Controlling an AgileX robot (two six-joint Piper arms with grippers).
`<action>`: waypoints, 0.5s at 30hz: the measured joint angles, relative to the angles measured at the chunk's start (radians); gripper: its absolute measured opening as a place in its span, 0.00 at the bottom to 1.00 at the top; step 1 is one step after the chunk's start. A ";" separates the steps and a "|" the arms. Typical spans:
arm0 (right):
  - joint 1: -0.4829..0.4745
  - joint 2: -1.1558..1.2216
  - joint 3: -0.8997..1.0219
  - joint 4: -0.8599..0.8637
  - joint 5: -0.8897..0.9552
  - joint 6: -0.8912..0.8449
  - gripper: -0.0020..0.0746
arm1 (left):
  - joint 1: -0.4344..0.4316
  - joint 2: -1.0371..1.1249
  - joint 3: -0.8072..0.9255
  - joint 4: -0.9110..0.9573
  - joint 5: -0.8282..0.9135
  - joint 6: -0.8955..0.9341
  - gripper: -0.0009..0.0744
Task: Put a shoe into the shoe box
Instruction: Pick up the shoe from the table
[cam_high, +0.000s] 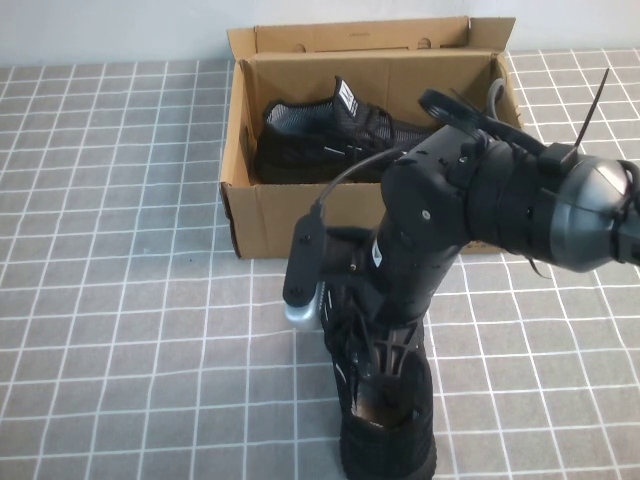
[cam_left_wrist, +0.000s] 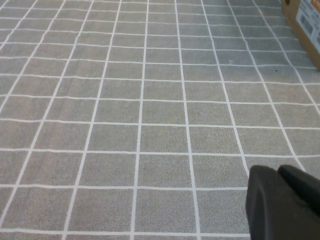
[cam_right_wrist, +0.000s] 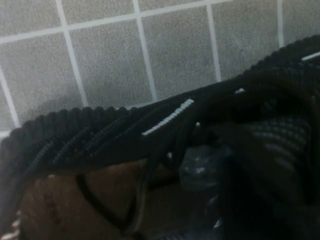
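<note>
The shoe (cam_high: 388, 445), a black knit sneaker with a tan insole, lies on the table in front of the shoe box (cam_high: 300, 215), heel toward the near edge. My right gripper (cam_high: 386, 372) reaches down into the shoe's opening at its collar and laces. In the right wrist view the shoe's collar (cam_right_wrist: 100, 135) with a pale dash fills the picture, and the tan insole (cam_right_wrist: 60, 200) shows below it. The open brown box holds the black mate (cam_high: 320, 145). My left gripper (cam_left_wrist: 277, 171) hovers shut over bare tablecloth, out of the high view.
A grey cloth with a white grid (cam_high: 120, 330) covers the table. The box's lid flap (cam_high: 350, 38) stands up at the back. A corner of the box (cam_left_wrist: 306, 25) shows in the left wrist view. My right arm (cam_high: 520, 205) crosses above the box's front right corner.
</note>
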 joint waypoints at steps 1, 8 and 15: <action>0.000 0.000 0.000 0.000 0.008 0.018 0.29 | 0.000 0.000 0.000 0.000 0.000 0.000 0.01; 0.002 -0.094 0.002 -0.021 0.048 0.070 0.03 | 0.000 0.000 0.000 0.000 0.000 0.000 0.01; 0.003 -0.324 0.002 -0.013 0.155 0.074 0.03 | 0.000 0.000 0.000 0.000 0.000 0.000 0.01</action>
